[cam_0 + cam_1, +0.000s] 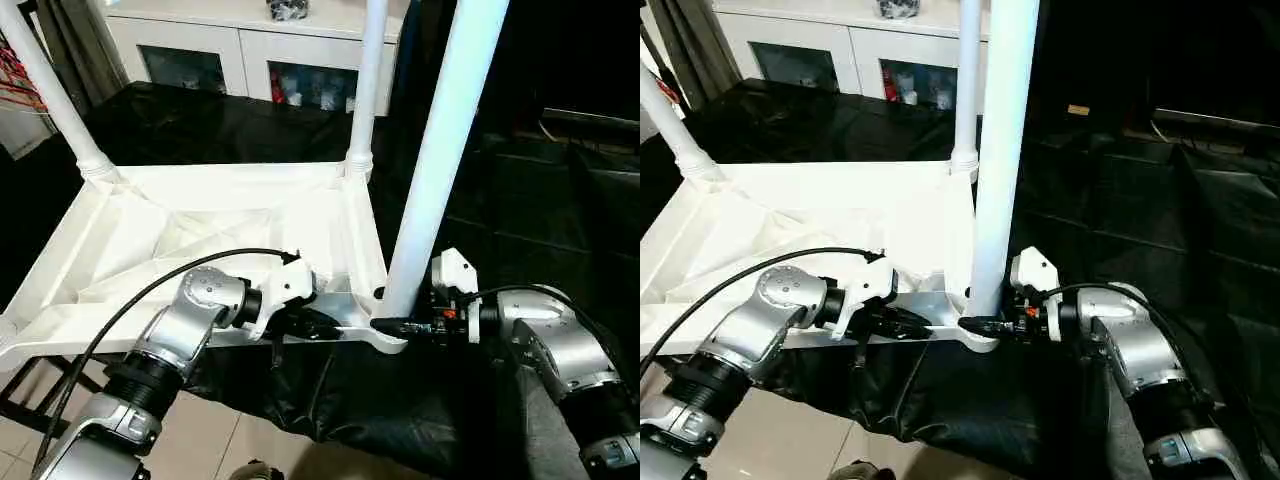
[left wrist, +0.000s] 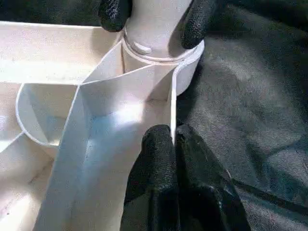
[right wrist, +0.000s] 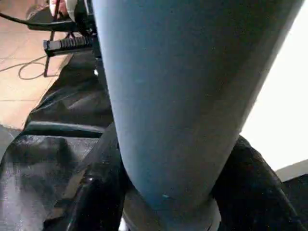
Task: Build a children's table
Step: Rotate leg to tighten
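The white children's table top (image 1: 200,215) lies upside down on a black cloth, ribs facing up. Two legs stand in its far corner sockets (image 1: 365,80) (image 1: 50,90). A third leg (image 1: 440,140) stands upright in the near right corner socket. My right gripper (image 1: 392,323) is shut on the base of this leg, with one black fingertip (image 2: 199,19) on each side just above the socket. My left gripper (image 2: 172,139) is shut on the thin outer wall of the top's near edge, a short way to the left of that socket, and it also shows from above (image 1: 318,322).
A black cloth (image 1: 330,400) covers the work surface and hangs over its near edge above a tiled floor (image 1: 210,440). A white cabinet with glass doors (image 1: 250,40) stands behind the table. Dark shiny sheeting (image 1: 560,200) lies to the right.
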{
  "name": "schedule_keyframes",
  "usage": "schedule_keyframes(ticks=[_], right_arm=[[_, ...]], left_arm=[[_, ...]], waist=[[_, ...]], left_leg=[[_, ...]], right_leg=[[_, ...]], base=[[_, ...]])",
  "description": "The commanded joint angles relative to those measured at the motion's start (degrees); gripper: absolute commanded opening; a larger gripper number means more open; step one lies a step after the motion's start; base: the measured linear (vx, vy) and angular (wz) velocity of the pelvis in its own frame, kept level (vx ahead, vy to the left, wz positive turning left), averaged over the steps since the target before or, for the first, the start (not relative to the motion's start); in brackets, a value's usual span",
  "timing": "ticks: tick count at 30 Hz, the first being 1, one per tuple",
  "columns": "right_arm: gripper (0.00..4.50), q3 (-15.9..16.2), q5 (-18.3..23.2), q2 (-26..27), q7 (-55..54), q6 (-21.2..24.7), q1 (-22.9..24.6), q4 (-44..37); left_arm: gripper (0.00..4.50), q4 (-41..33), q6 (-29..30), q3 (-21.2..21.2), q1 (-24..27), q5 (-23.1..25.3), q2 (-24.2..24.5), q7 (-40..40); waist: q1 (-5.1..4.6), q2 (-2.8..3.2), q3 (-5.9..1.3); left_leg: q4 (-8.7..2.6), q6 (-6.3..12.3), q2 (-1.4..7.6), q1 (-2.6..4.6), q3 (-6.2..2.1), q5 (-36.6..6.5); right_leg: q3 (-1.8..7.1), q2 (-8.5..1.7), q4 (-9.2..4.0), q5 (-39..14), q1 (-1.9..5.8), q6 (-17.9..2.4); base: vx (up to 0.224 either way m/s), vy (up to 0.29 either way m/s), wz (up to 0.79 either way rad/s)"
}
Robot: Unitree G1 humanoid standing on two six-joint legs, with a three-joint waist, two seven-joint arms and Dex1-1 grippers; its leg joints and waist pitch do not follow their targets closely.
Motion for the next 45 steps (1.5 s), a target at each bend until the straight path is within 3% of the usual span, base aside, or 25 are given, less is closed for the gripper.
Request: schedule_keyframes(ticks=[1,7,8,10,11,15,16,17,19,23,24,30,33,34,37,39,41,44,45], right_arm=[[2.02,0.79,-0.54,2.17,-2.75,0.92,1.08,0.66],[1.98,-1.89,-6.21,10.01,-24.58,-0.86,-0.91,7.69],[1.97,-2.67,-6.98,12.0,-29.74,-0.62,-1.63,9.27],[1.97,-3.87,-7.47,14.54,-35.84,-0.25,-2.65,11.3],[1.97,-5.05,-7.86,16.84,-41.35,0.04,-3.88,13.18],[1.96,-5.71,-9.92,20.96,-49.5,-1.68,-6.92,17.02],[2.31,-5.7,-10.16,21.65,-49.63,-2.76,-7.31,17.5],[2.66,-5.72,-10.03,21.89,-49.26,-3.2,-7.4,17.47],[2.66,-5.89,-9.67,22.28,-48.83,-3.72,-7.54,17.44],[3.13,-6.55,-7.96,21.88,-46.16,-3.22,-7.84,16.06],[3.18,-6.1,-7.79,20.0,-43.02,-3.07,-7.94,15.02],[3.37,-3.93,-7.67,14.45,-32.79,-3.59,-7.53,12.78],[3.37,-2.88,-5.17,9.62,-21.32,-3.81,-6.0,9.2],[3.37,-2.88,-5.17,9.62,-21.32,-3.81,-6.0,9.2],[3.37,-2.18,-3.51,6.35,-13.0,-3.27,-5.23,7.61],[3.37,-1.7,-3.44,5.2,-10.9,-3.43,-5.09,7.43],[3.37,-1.01,-2.86,3.15,-6.94,-2.55,-4.91,6.75],[3.37,-0.87,-2.59,2.39,-5.58,-2.03,-4.87,6.42],[3.37,-0.82,-2.21,1.95,-4.52,-1.73,-4.83,6.12]], left_arm=[[0.0,1.97,0.17,1.42,-2.76,0.98,-1.62,6.58],[0.0,8.31,0.87,3.7,-6.77,3.89,-6.54,20.37],[0.0,9.86,1.37,4.14,-7.84,4.62,-7.72,24.05],[0.0,11.79,1.77,4.68,-9.13,5.15,-9.25,27.85],[0.0,13.72,1.84,5.23,-10.43,5.41,-10.76,31.2],[0.0,17.09,0.64,4.86,-12.84,5.85,-13.41,34.84],[0.0,17.7,-0.01,4.72,-13.24,6.06,-13.81,35.06],[0.0,17.79,-0.28,4.64,-13.35,6.12,-13.94,34.97],[0.0,18.06,-0.74,4.55,-13.54,6.21,-14.15,34.78],[0.0,17.73,-2.96,3.88,-13.24,6.19,-13.41,31.82],[0.0,16.66,-4.65,3.34,-12.54,5.79,-12.17,28.98],[0.0,14.1,-6.18,2.87,-11.17,3.79,-9.51,22.02],[0.0,11.64,-6.77,2.62,-9.79,1.78,-6.99,14.8],[0.0,11.64,-6.77,2.62,-9.79,1.78,-6.99,14.8],[0.0,10.3,-8.08,2.16,-8.77,0.33,-4.85,8.99],[0.0,9.72,-7.72,2.18,-8.44,-0.32,-4.22,7.05],[0.0,8.83,-7.37,2.01,-7.97,-0.95,-2.85,4.14],[0.0,8.37,-7.28,1.89,-7.75,-1.13,-2.25,3.04],[0.0,7.95,-7.08,1.87,-7.55,-1.35,-1.9,2.24]], waist=[[0.13,-0.31,-3.91],[-0.74,-0.56,-3.61],[-0.87,-0.33,-3.6],[-1.27,-0.46,-3.64],[-1.37,0.19,-3.56],[-1.61,-0.04,-3.81],[-1.53,0.01,-3.89],[-1.35,-0.08,-4.07],[-1.31,-0.11,-4.19],[-1.28,0.01,-4.31],[-1.38,-0.39,-4.37],[-1.14,-0.12,-4.3],[-0.71,-0.08,-4.34],[-0.64,0.06,-4.35],[-0.32,-0.37,-4.31],[0.09,-0.23,-4.29],[0.28,-0.61,-4.28],[0.66,-0.34,-4.2],[0.79,-0.58,-4.22]], left_leg=[[-4.16,2.14,3.57,1.3,-1.78,-15.84],[-4.55,-0.76,3.16,1.39,-2.27,-18.69],[-4.6,-1.07,3.18,1.46,-2.34,-19.0],[-4.5,-1.23,3.07,1.91,-2.26,-20.64],[-4.48,-1.5,3.02,1.9,-2.35,-21.12],[-4.62,-1.42,2.93,1.55,-2.3,-20.35],[-4.58,-1.31,2.92,1.56,-2.28,-20.16],[-4.46,-0.4,2.99,1.41,-2.16,-18.56],[-4.34,0.8,2.97,1.03,-2.05,-16.47],[-4.17,2.27,3.0,0.92,-1.95,-14.55],[-4.18,2.71,2.98,0.75,-1.96,-14.13],[-3.99,3.49,3.13,0.83,-1.81,-13.28],[-3.87,4.38,3.42,0.75,-1.76,-12.85],[-3.83,4.46,3.47,0.88,-1.65,-13.06],[-3.84,4.35,3.5,0.94,-1.63,-13.59],[-3.81,4.3,3.66,1.04,-1.57,-13.24],[-3.81,4.16,3.66,1.16,-1.49,-13.28],[-3.95,3.82,3.75,1.13,-1.61,-13.39],[-3.93,3.72,3.74,1.13,-1.62,-13.37]], right_leg=[[2.62,-3.95,-4.64,-15.26,2.36,-13.86],[2.41,-4.18,-5.59,-23.95,2.15,-10.46],[2.38,-4.18,-5.63,-24.44,2.08,-10.2],[2.41,-4.13,-6.08,-25.63,1.73,-9.61],[2.44,-4.19,-6.11,-25.96,1.59,-9.67],[2.43,-4.01,-5.84,-21.86,1.82,-10.11],[2.45,-4.04,-5.79,-21.26,1.87,-10.19],[2.55,-4.03,-5.47,-17.49,2.11,-10.95],[2.55,-3.96,-5.0,-14.14,2.42,-11.61],[2.46,-3.9,-4.73,-11.99,2.62,-12.47],[2.37,-3.87,-4.67,-11.67,2.89,-12.45],[2.41,-3.88,-4.45,-10.53,2.79,-13.44],[2.37,-3.88,-4.16,-9.45,2.91,-14.17],[2.38,-3.8,-4.16,-9.4,2.64,-14.48],[2.37,-3.93,-4.28,-10.81,2.77,-14.52],[2.48,-3.95,-4.19,-10.99,2.47,-14.61],[2.5,-4.01,-4.24,-11.73,2.41,-14.65],[2.52,-3.98,-4.19,-12.68,2.37,-14.23],[2.54,-4.09,-4.18,-12.95,2.37,-14.09]], base=[[0.0,0.0,0.0],[0.0,0.0,0.0],[0.0,0.0,0.0],[0.0,0.0,0.0],[0.0,0.0,0.0],[0.0,0.0,0.0],[0.0,0.0,0.0],[0.0,0.0,0.0],[0.0,0.0,0.0],[0.0,0.0,0.0],[0.0,0.0,0.0],[0.0,0.0,0.0],[0.0,0.0,0.0],[0.0,0.0,0.0],[0.0,0.0,0.0],[0.0,0.0,0.0],[0.0,0.0,0.0],[0.0,0.0,0.0],[0.0,0.0,0.0]])
